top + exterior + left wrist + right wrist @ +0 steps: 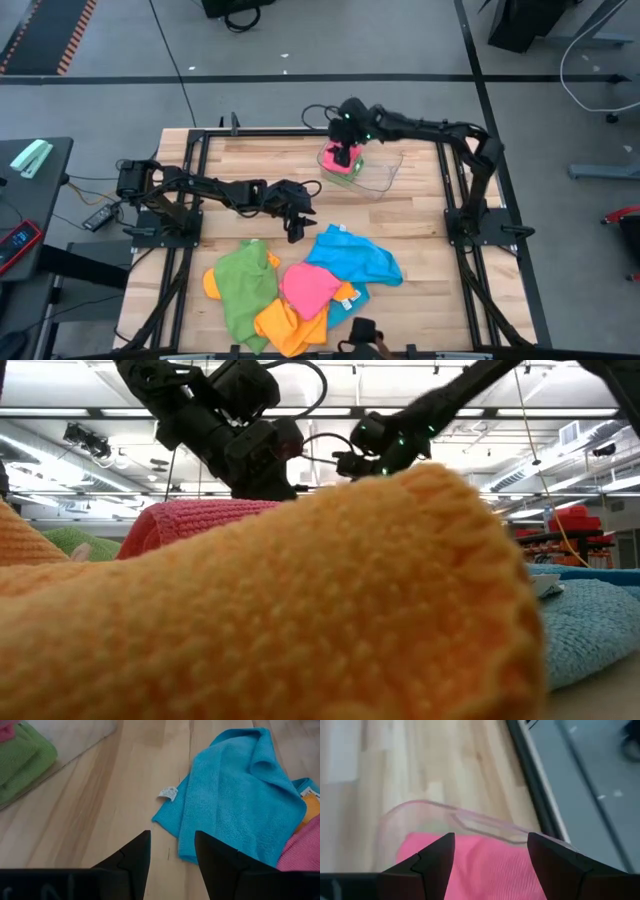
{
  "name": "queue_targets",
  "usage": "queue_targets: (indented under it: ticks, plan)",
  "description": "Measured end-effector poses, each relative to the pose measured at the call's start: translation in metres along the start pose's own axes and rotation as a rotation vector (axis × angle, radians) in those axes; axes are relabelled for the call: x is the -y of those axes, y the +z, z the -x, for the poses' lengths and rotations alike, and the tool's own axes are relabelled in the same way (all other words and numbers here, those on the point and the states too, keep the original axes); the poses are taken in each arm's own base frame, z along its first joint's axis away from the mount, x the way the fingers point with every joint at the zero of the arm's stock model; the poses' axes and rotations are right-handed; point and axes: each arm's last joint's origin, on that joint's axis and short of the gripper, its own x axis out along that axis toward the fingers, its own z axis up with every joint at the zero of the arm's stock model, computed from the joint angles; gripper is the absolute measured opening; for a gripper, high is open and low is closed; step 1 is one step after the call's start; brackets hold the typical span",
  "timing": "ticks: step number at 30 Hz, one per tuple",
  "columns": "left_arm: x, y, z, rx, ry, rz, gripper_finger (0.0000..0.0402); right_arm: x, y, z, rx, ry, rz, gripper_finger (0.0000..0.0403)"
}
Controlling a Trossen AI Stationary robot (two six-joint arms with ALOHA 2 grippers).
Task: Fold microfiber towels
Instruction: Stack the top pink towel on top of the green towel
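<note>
I see my right gripper (344,158) above the clear plastic tray (385,172), jaws spread wide over the folded pink microfiber towel (485,865) lying inside it on a green one (22,762). My left gripper (295,228) hangs over bare wooden worktop (250,160) between tray and loose towel heap, jaws parted and empty, just beside the rumpled sky-blue towel (240,800).

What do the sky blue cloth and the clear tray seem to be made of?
Sky blue cloth: soft, matte microfibre-like fabric, judging by its nubbly pile, limp folds and sewn label. Clear tray: probably glossy plastic; its thin, rounded rim is see-through.
</note>
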Motion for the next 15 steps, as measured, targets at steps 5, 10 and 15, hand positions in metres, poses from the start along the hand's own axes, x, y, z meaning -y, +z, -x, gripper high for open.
queue_targets:
  ticks: [5,10,15]
  plan:
    - [0.003,0.0,0.0,0.0,-0.007,-0.006,0.0162,-0.005,-0.02,-0.011,0.016,-0.031,-0.052,0.0259]
    - [0.003,0.0,0.0,0.001,-0.007,-0.005,0.0162,-0.009,-0.039,-0.028,-0.051,-0.016,-0.091,0.0259]
    - [0.003,0.0,0.0,0.002,-0.006,-0.005,0.0162,-0.012,-0.056,-0.047,-0.123,-0.009,-0.126,0.0259]
